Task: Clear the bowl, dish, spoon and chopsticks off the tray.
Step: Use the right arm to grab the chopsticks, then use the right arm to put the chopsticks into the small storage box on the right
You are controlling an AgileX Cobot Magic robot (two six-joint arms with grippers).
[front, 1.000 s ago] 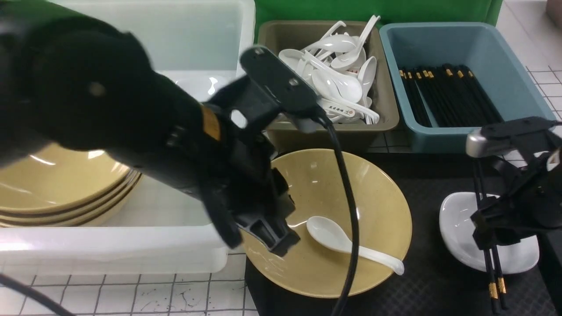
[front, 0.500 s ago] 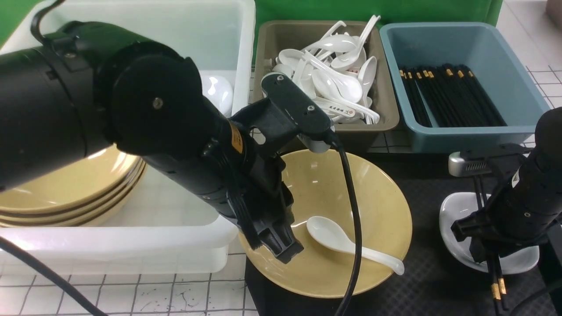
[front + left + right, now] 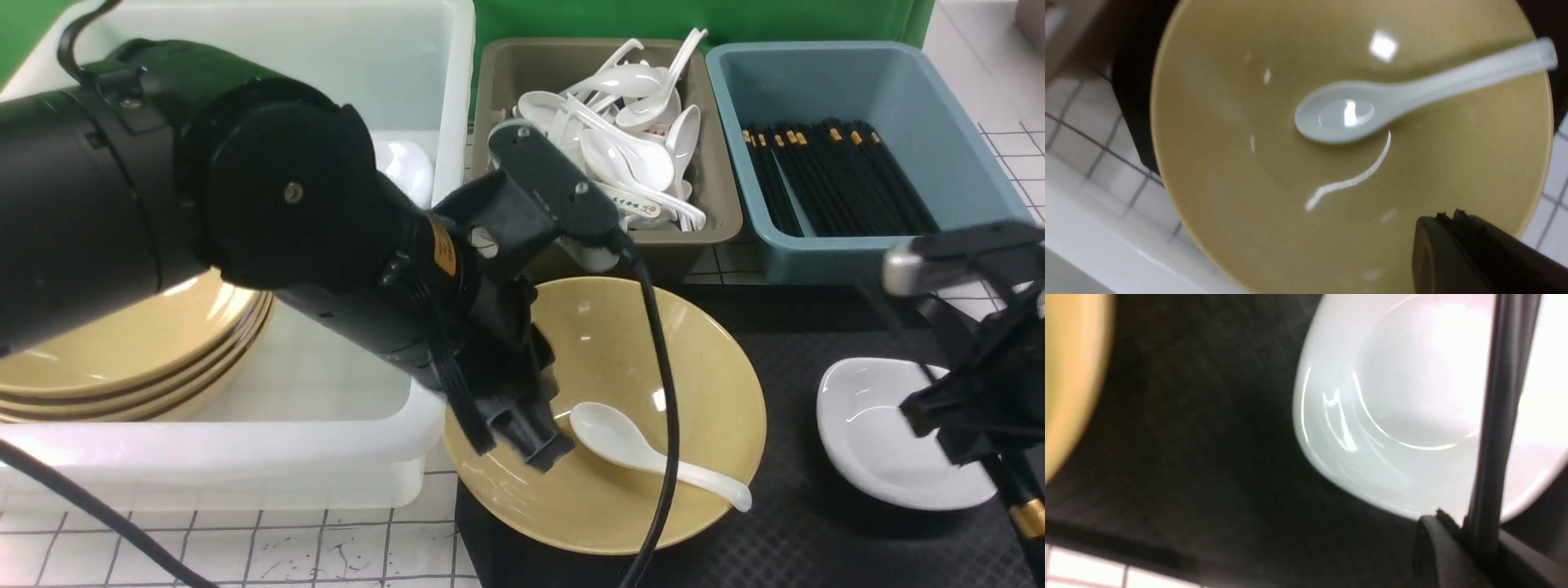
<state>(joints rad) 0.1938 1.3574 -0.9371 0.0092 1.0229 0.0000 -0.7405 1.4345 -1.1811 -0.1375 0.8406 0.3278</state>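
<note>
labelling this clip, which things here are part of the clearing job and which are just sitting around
Job: bowl, spoon, dish, chopsticks, tray.
Lying about: white bin, olive bin, blue bin.

I see tray [image 3: 816,539] front right, bowl [image 3: 710,367] on its left end. Spoon [image 3: 629,441] lies in bowl: scoop near centre, handle out towards the near-right rim. Dish [image 3: 865,433] on tray, right of bowl, apart from it. Chopsticks [image 3: 1022,502] sit in right gripper [image 3: 963,445], above dish's right side. Left gripper [image 3: 543,453] over bowl's near-left part. Behind tray: spoon bin [image 3: 522,73], chopstick bin [image 3: 963,163] on its right. Big bin [image 3: 245,474] just left of bowl, bowl stack [image 3: 122,359] in its left half
</note>
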